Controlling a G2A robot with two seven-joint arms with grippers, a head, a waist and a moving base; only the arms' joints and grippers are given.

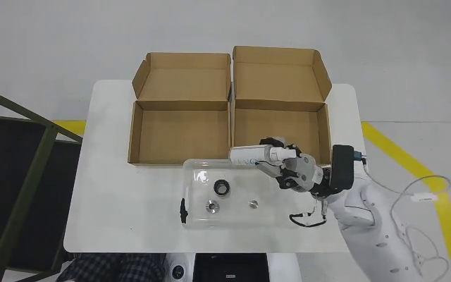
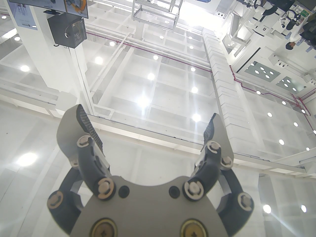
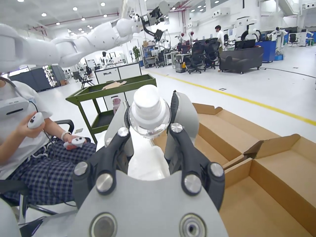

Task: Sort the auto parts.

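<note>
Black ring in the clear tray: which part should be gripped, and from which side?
Come from straight above and pinch the ring across its outer rim. It seems to lie flat, hole up, and the tray walls likely block a side approach.

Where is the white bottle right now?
Top view: the white bottle lies sideways in the right gripper, over the far edge of the clear tray, by the right cardboard box.
</note>
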